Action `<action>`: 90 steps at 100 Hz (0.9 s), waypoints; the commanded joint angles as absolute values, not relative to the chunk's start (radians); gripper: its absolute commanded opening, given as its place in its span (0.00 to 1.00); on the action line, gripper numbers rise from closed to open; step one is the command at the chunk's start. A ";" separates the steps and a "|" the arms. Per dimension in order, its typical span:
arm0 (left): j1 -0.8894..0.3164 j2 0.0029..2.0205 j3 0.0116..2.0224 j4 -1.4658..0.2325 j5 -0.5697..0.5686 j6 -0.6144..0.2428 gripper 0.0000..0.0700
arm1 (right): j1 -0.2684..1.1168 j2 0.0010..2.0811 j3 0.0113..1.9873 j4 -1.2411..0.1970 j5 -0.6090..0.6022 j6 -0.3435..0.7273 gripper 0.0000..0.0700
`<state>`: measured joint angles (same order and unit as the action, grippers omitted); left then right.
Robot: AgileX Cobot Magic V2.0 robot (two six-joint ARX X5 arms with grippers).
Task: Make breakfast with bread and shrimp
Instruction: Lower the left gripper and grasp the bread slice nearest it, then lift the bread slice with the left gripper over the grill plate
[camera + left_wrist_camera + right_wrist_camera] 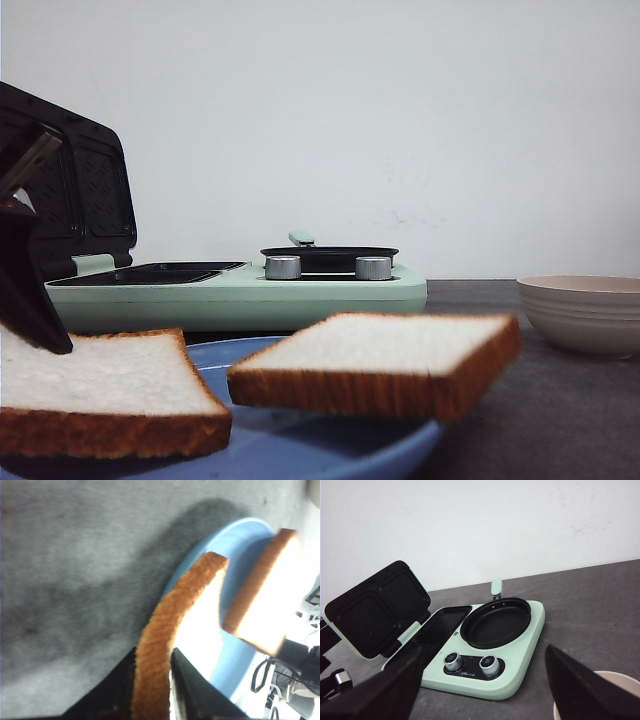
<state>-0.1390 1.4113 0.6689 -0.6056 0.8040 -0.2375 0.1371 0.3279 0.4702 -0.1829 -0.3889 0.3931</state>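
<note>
Two slices of white bread with brown crusts lie on a blue plate [330,450]. My left gripper [152,680] is shut on the crust edge of the left slice [100,395], which also shows in the left wrist view [170,630]; in the front view a black finger [25,290] rests on that slice. The second slice [385,360] lies to the right, overhanging the plate, and also shows in the left wrist view [267,600]. My right gripper [480,690] is open and empty, held above the table facing the cooker. No shrimp is in view.
A pale green cooker [240,290] stands behind the plate, its sandwich lid [375,607] open at the left and a black pan [496,622] with a green handle on the right. A beige bowl [585,310] sits at the right.
</note>
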 commanded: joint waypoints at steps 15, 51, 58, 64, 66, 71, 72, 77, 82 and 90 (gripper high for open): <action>-0.141 1.355 0.722 -0.643 0.787 -0.222 0.00 | 0.141 0.331 0.477 -0.174 -0.384 0.384 0.67; -0.143 1.250 0.912 -0.679 0.786 -0.222 0.00 | 0.141 0.331 0.477 -0.174 -0.384 0.384 0.67; -0.143 1.231 0.958 -0.657 0.786 -0.241 0.00 | 0.141 0.331 0.477 -0.174 -0.381 0.384 0.67; -0.143 1.224 1.000 -0.635 0.786 -0.271 0.00 | 0.141 0.331 0.477 -0.175 -0.368 0.384 0.67; -0.143 1.222 1.015 -0.628 0.786 -0.280 0.00 | 0.141 0.331 0.477 -0.174 -0.365 0.384 0.67; -0.143 1.222 1.054 -0.601 0.784 -0.305 0.00 | 0.141 0.331 0.477 -0.174 -0.361 0.384 0.67; -0.143 1.222 1.062 -0.596 0.782 -0.309 0.00 | 0.141 0.331 0.477 -0.174 -0.360 0.384 0.67; -0.144 1.222 1.098 -0.567 0.757 -0.332 0.00 | 0.141 0.331 0.477 -0.174 -0.358 0.384 0.67; -0.145 1.222 1.138 -0.530 0.705 -0.360 0.00 | 0.141 0.331 0.477 -0.174 -0.358 0.384 0.67; -0.146 1.226 1.200 -0.474 0.606 -0.372 0.00 | 0.141 0.331 0.477 -0.173 -0.358 0.384 0.67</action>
